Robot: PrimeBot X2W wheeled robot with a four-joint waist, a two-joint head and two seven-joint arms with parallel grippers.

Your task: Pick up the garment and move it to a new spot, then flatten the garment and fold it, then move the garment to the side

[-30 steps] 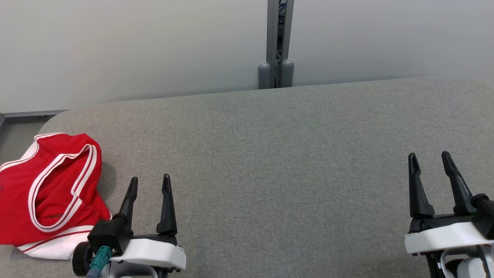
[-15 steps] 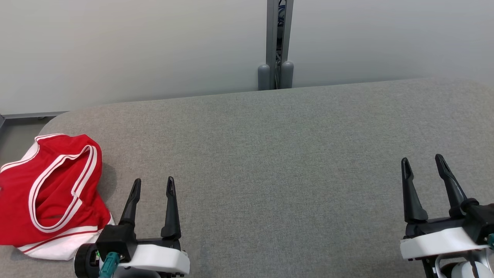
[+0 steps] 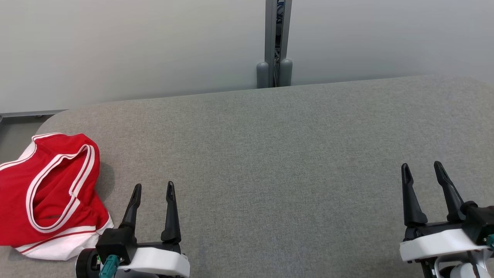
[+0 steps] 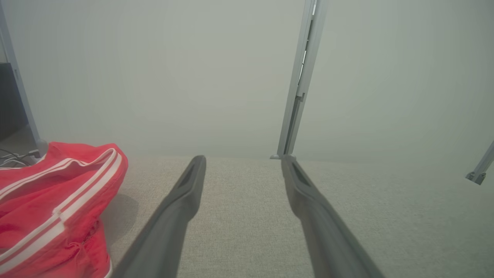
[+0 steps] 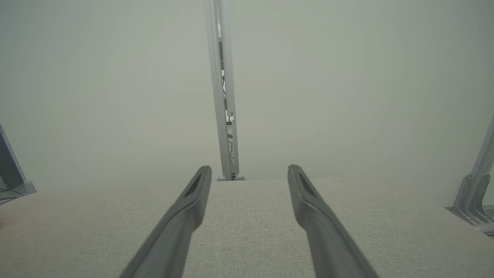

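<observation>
The garment (image 3: 42, 193) is a red jersey with white trim, lying crumpled at the left end of the grey padded table (image 3: 270, 154). It also shows low on the left of the left wrist view as a red garment (image 4: 50, 208). My left gripper (image 3: 153, 188) hovers open just right of the garment, apart from it, with nothing between its fingers (image 4: 181, 204). At the lower right my right gripper (image 3: 421, 169) is open too, over bare table, and its fingers (image 5: 189, 204) hold nothing.
A pale wall runs behind the table, with a grey metal post (image 3: 276, 42) at its middle. The table's rounded left edge (image 3: 50, 119) lies just beyond the garment. Metal brackets (image 5: 472, 197) stand off the table's right end.
Both grippers have drawn back slightly toward the bottom of the head view. The garment lies as it did.
</observation>
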